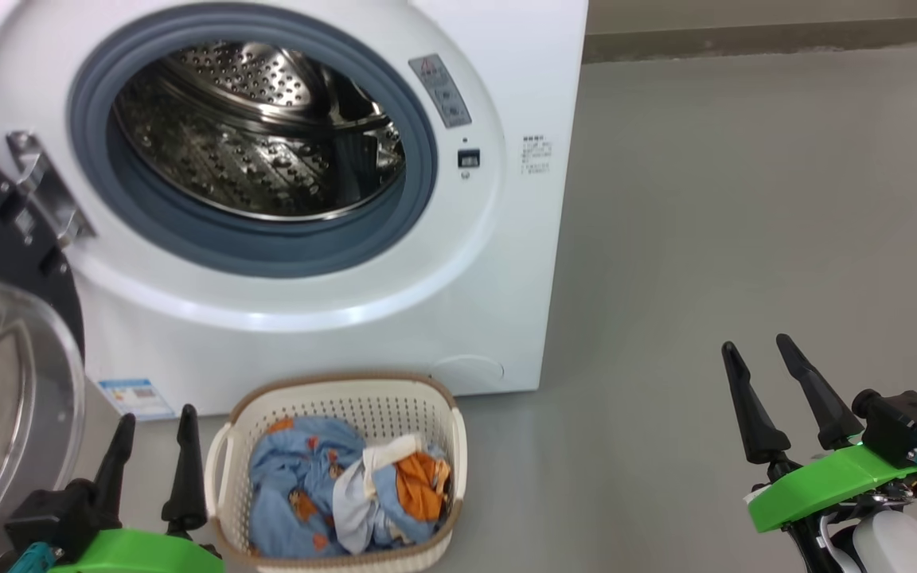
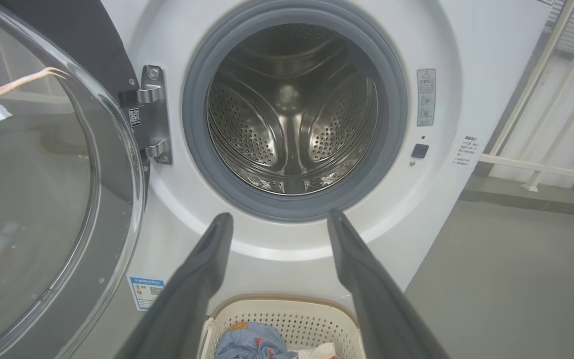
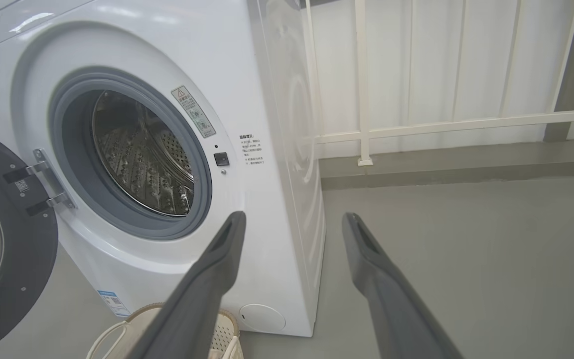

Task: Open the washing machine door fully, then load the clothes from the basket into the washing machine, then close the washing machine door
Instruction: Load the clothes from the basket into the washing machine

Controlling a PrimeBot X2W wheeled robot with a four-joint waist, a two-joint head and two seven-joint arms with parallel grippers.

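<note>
The big white front-loading washing machine (image 1: 323, 318) has its round door with the shiny black rim and clear glass bowl (image 1: 5, 342) swung wide open. The door hangs at the machine's left side as the robot faces it. The shiny steel drum full of little holes (image 1: 259, 135) shows inside the machine.

The small cream plastic basket with the brown rim (image 1: 383, 410) sits on the grey floor (image 1: 745, 199) right in front of the machine, below the drum. The light blue clothes with orange and white patches (image 1: 323, 477) lie bunched up in the basket.

The left gripper (image 1: 156, 414) is low in front of the machine, between the open door and the basket. Its two dark fingers point toward the machine, spread apart and holding nothing. The right gripper (image 1: 755, 342) is out past the machine's right side, over bare floor. Its fingers lean a little toward the machine and are spread wide and empty too.
</note>
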